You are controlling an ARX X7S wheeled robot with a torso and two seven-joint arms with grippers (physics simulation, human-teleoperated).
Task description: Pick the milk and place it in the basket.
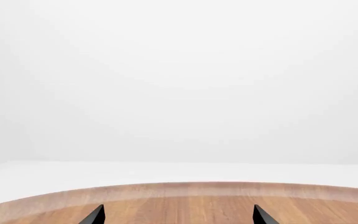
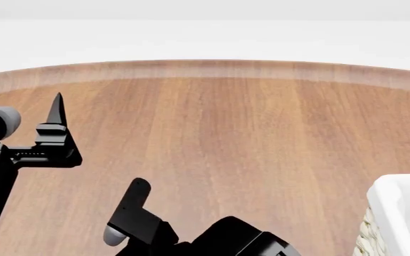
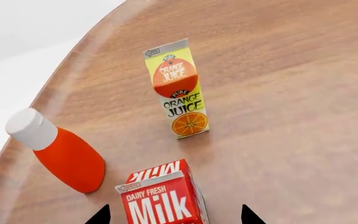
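Between the spread fingertips of the right hand [image 3: 174, 215] stands the milk [image 3: 161, 196], ungrasped, on the wooden surface [image 3: 291, 93]; the left hand [image 1: 177, 215] is released, and the basket [image 2: 403, 213] sits at far right.

An orange juice carton [image 3: 177, 88] and a red bottle [image 3: 58, 150] are seen upright on a wooden table [image 2: 247, 138], apart.

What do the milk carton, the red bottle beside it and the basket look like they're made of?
Red gable-top milk carton: printed paperboard, judging by its folded top seam. Red bottle with white cap: probably smooth plastic, with a soft sheen. Cream basket: woven wicker, seen in its plaited side, with a white cloth liner over the rim.
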